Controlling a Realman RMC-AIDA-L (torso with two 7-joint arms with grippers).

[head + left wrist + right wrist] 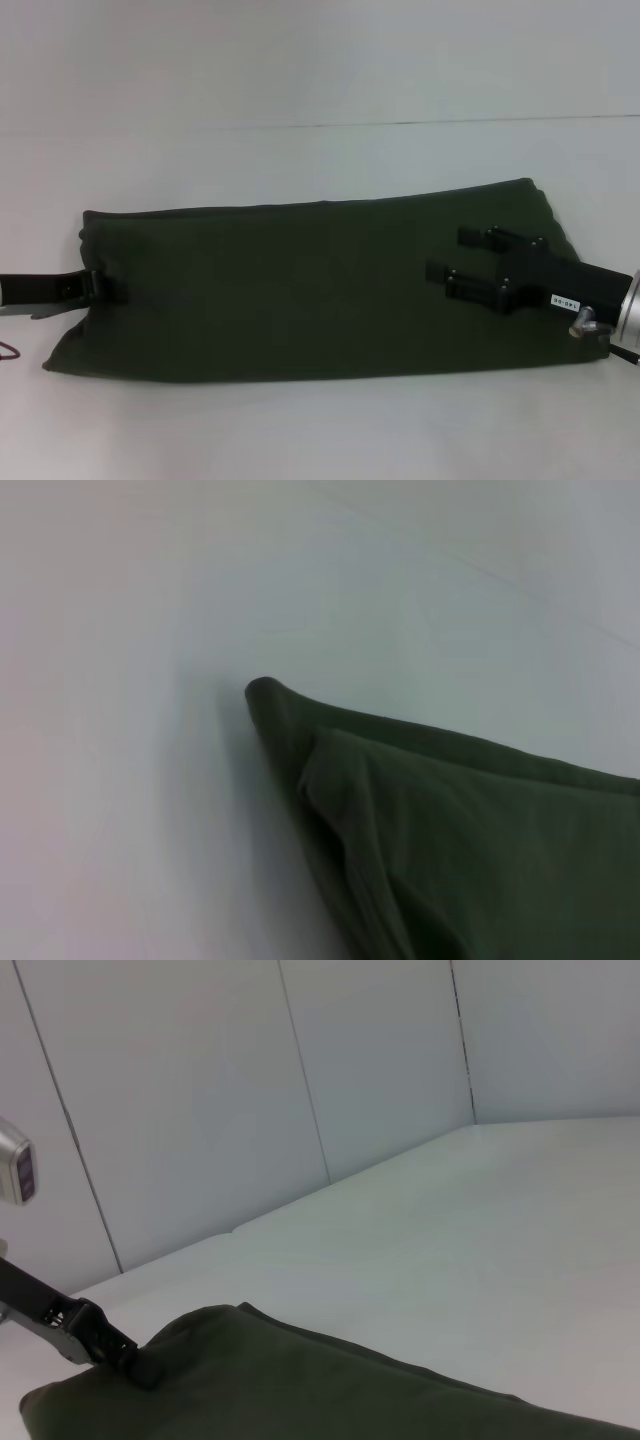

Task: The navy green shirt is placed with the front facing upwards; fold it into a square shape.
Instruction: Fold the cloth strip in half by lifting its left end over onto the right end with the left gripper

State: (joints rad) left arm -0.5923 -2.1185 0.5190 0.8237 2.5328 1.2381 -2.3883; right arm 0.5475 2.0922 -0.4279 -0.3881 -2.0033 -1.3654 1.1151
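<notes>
The navy green shirt [300, 290] lies on the white counter [320, 70] as a long folded band running from the robot's left to its right, plain green side up, no print showing. Its far edge slopes a little, sitting farther back at the right end than at the left.

The left gripper [100, 287] reaches in low from the left border of the head view and meets the band's left end about halfway along that short edge. Its fingers seem to be closed on the cloth there, though the dark parts merge with the fabric, so I cannot tell for sure. In the left wrist view a folded corner of the shirt [420, 820] rests on the counter, with an upper layer overlapping a lower one.

The right gripper [453, 258] sits over the band's right end, pointing toward the left. Its two black fingers [478, 236] are spread apart with green cloth visible between them, holding nothing. The right wrist view shows the shirt's left end [250, 1380] with the left gripper [135, 1365] touching it.
</notes>
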